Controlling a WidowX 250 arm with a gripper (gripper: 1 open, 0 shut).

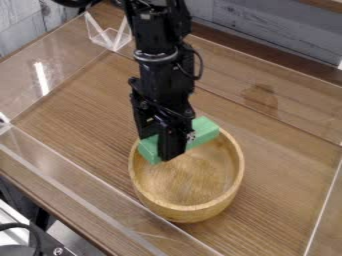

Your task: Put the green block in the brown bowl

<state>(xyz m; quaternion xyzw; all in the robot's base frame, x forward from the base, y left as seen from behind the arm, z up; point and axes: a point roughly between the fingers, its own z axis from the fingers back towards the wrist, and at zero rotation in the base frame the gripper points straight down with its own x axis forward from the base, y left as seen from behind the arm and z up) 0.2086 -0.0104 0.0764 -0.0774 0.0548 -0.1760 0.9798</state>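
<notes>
The flat, matte green block [191,135] was clamped in the black hand [166,150], held just above the rear rim of the round, grained brown bowl [187,182] on the wood-patterned surface [274,120].

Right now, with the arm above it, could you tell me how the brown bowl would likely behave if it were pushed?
The brown bowl looks like thick-rimmed wood, so it is probably stiff and not fragile. Its wide, low shape suggests it would slide on the smooth table rather than tip. How heavy it is I cannot tell.
</notes>
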